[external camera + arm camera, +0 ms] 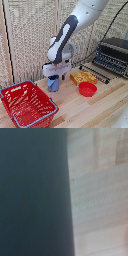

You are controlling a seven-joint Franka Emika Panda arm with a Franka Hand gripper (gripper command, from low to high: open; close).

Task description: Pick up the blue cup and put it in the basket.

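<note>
The light-blue cup point(53, 84) stands upright on the wooden table point(95, 107), just behind the red mesh basket point(27, 104) with its grey-blue rim. My gripper point(55, 76) is lowered straight down around the cup, open, with its dark fingertips beside the cup's sides below the rim. The exterior view is too small to show whether the fingers press the cup. In the wrist view a blurred dark blue-grey surface point(32, 193) fills half the picture, very close to the lens, beside bare wood point(100, 193).
A shallow red bowl point(87, 89) and a yellow packet point(82, 77) lie to the exterior view's right of the cup. A toaster oven point(112, 56) with a wire rack point(97, 71) in front stands at the back right. A slatted screen stands behind.
</note>
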